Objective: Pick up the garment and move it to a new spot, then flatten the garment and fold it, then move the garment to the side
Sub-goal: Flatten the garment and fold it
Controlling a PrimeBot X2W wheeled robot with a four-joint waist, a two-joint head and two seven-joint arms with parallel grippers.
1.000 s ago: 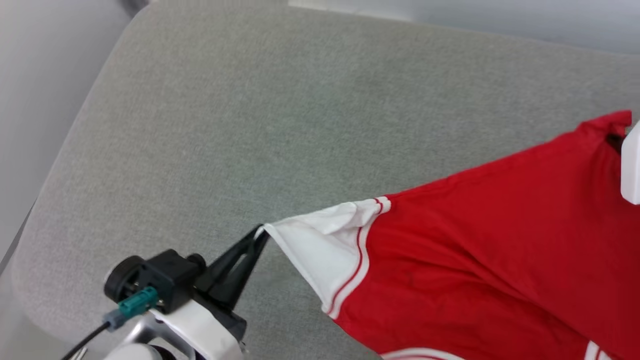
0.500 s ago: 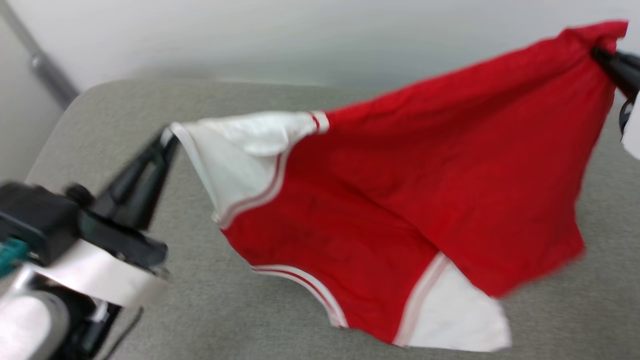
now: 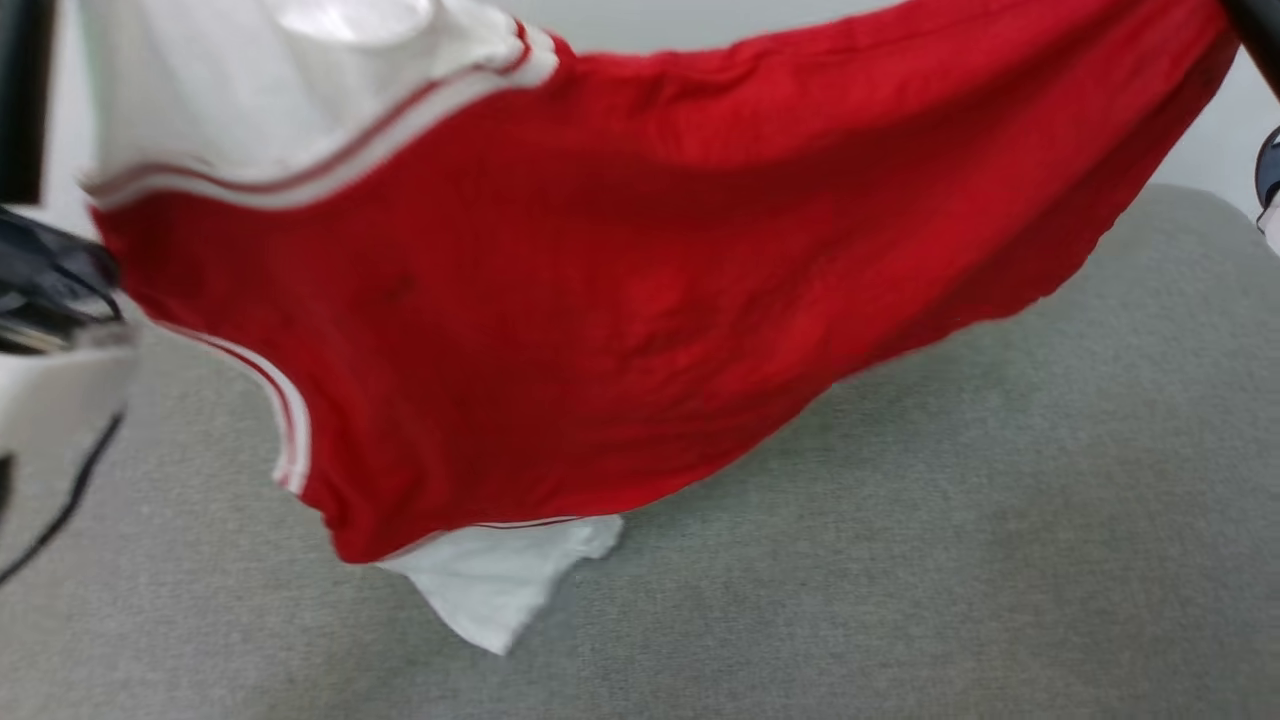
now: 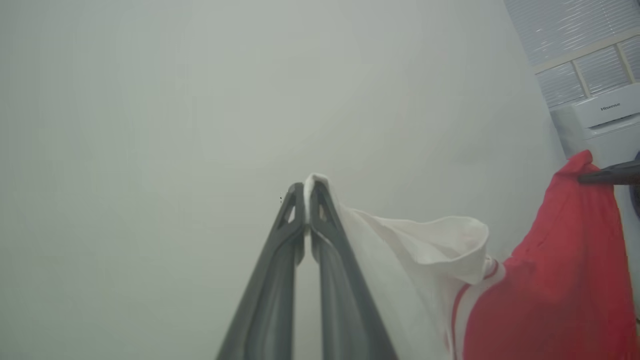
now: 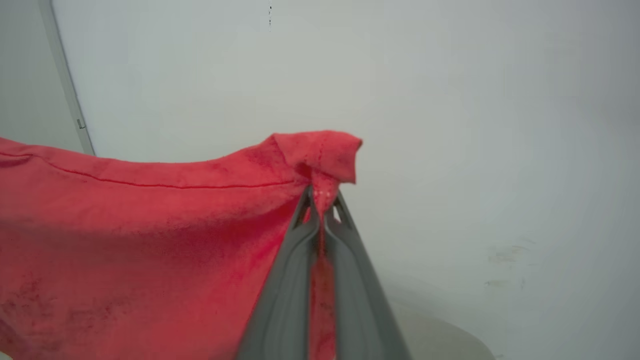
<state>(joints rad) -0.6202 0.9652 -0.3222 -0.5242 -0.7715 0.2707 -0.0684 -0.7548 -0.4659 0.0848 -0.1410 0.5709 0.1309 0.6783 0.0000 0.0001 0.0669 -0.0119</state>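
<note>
We are carrying the red jersey-style T-shirt with white striped-trim sleeves (image 3: 600,330) aloft over the grey cushion (image 3: 950,520), spanning nine to one o'clock in the head view. Next, we judge, it needs lowering and spreading flat. Our left gripper (image 4: 306,200) pinches a white sleeve edge tight, our right gripper (image 5: 322,200) a red corner.

Both arms raised and spread wide: left gripper (image 4: 306,194) pinched tight on the garment (image 3: 600,300) at its white sleeve tip, right gripper (image 5: 322,202) clamped on a red corner, fingers pressed together.
</note>
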